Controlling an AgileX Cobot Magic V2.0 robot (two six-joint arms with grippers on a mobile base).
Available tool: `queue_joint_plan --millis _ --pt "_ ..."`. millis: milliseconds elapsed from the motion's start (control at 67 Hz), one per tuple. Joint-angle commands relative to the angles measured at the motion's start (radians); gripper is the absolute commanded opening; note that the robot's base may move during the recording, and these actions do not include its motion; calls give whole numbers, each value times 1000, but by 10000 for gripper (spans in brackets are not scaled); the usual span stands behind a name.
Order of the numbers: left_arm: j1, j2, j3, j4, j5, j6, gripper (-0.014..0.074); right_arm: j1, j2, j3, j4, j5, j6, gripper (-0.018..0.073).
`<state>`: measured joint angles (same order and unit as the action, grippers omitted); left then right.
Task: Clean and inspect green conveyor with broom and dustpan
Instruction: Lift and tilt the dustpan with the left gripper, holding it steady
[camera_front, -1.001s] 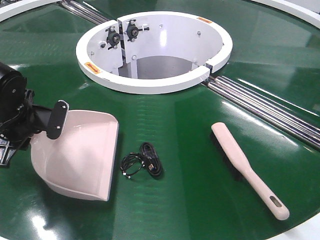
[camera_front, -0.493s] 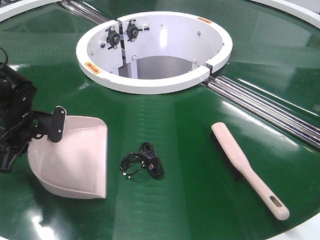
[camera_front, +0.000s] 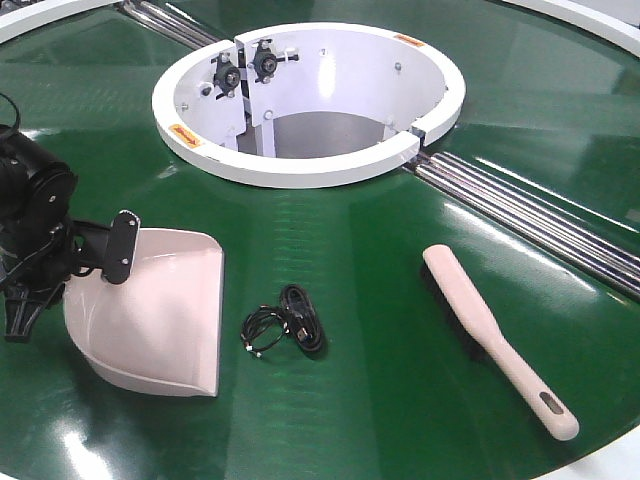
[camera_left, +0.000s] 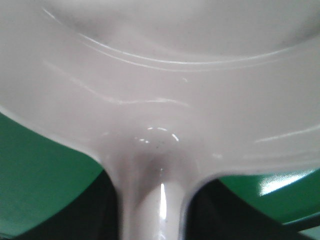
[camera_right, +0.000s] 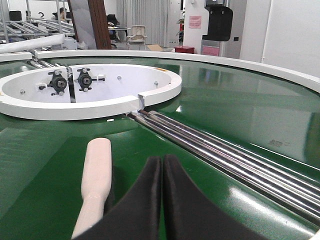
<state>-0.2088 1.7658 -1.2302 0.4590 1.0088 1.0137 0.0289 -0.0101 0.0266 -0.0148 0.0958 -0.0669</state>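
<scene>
Front view: left claw, clamped on the dustpan handle, edged it back toward the cable, lining up a scoop, I judge; right claw closed, empty.

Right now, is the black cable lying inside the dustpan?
No, the black cable lies on the green belt beside the dustpan, just off its open edge and apart from it.

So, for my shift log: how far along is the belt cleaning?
Early. Done: the left gripper holds the dustpan, mouth toward the black cable. In hand: only that pan; the right gripper is shut, empty. Left: the brush lies ungripped, and the cable sits unswept on the green belt.
</scene>
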Motion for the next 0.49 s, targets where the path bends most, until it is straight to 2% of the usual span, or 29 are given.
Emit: queue_joint_plan --millis 0,269,478 --pt "-8 -44 -29 -12 -17 1 -7 -4 -18 12 -8 -73 -3 -10" --pt "-8 -44 -29 -47 -13 70 -7 -4 -18 12 -8 -73 -3 -10" --pt "-8 -44 -29 -46 -3 72 -7 -4 -18 12 -8 -73 -3 -10"
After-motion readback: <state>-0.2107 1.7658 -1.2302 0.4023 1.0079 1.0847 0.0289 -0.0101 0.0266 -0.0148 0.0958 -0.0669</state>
